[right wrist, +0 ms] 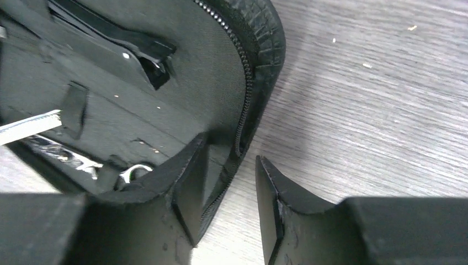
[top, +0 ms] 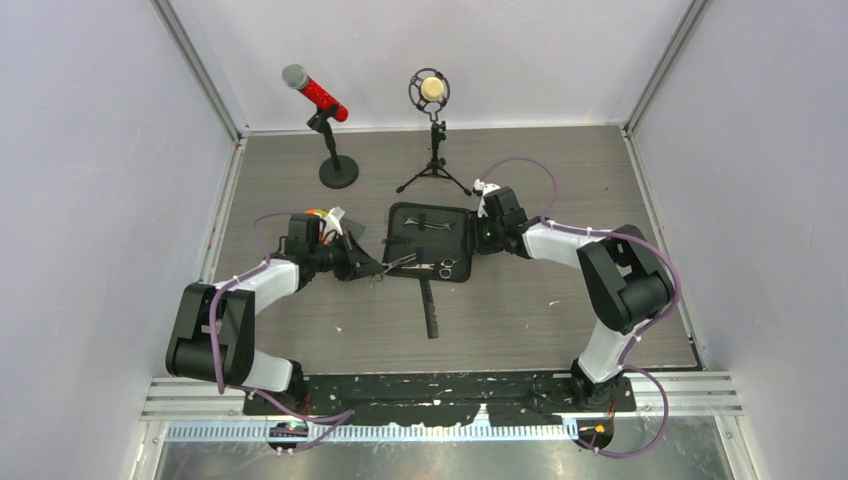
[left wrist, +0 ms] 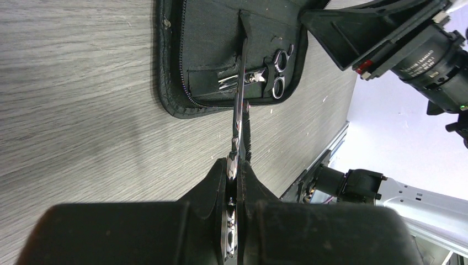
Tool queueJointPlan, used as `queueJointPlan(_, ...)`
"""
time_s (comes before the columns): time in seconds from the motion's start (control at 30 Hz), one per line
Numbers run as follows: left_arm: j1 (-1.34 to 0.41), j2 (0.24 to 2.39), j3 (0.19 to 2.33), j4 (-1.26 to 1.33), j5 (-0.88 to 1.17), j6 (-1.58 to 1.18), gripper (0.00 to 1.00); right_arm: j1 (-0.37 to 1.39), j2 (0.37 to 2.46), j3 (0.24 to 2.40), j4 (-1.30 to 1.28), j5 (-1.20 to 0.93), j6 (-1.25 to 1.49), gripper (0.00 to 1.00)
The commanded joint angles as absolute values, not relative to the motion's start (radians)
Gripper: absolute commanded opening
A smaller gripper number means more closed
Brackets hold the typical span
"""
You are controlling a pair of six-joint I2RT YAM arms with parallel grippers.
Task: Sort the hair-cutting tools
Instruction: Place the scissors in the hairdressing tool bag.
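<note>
The black zip case (top: 430, 240) lies open mid-table. My left gripper (top: 378, 268) is shut on a pair of slim silver scissors (left wrist: 239, 110), seen edge-on, blades pointing at the case's near-left corner. A second pair of scissors (left wrist: 278, 69) with ring handles sits in the case's near pocket (top: 445, 266). Thin clips (top: 425, 225) lie in the case's far half. The black comb (top: 428, 308) lies on the table in front of the case. My right gripper (right wrist: 232, 193) is open at the case's right edge (right wrist: 259, 66), one finger over the case, the other over the table.
Two microphones on black stands, a red one (top: 322, 100) and a cream one (top: 432, 92), stand at the back. White walls close in the table (top: 560, 300) on the left, right and back.
</note>
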State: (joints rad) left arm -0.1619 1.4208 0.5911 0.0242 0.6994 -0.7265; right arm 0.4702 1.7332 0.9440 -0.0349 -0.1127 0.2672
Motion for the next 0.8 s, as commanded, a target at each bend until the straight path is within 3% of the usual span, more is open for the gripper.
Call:
queueJointPlan(0.0,-0.170,1.421,0.605,-0.080,0.669,-0.700,0.00,0.472,1.767,0.982,-0.004,-0.081,0.220,0.41)
queueJointPlan(0.1,-0.175,1.417,0.615,-0.111,0.672,-0.686,0.00,0.472,1.782,0.987,-0.013,-0.122,0.140,0.30)
queueJointPlan(0.2,-0.175,1.433,0.683,-0.281,0.643,-0.596,0.00,0.474,1.777,0.986,-0.039,-0.161,0.052,0.08)
queueJointPlan(0.43,-0.175,1.443,0.809,-0.502,0.500,-0.485,0.00,0.475,1.729,0.902,-0.005,-0.332,-0.090,0.05)
queueJointPlan(0.6,-0.174,1.495,0.845,-0.461,0.532,-0.469,0.00,0.476,1.743,0.906,0.031,-0.431,-0.100,0.05)
queueJointPlan(0.77,-0.158,1.578,0.901,-0.447,0.541,-0.405,0.16,0.476,1.738,0.900,0.046,-0.430,-0.110,0.05)
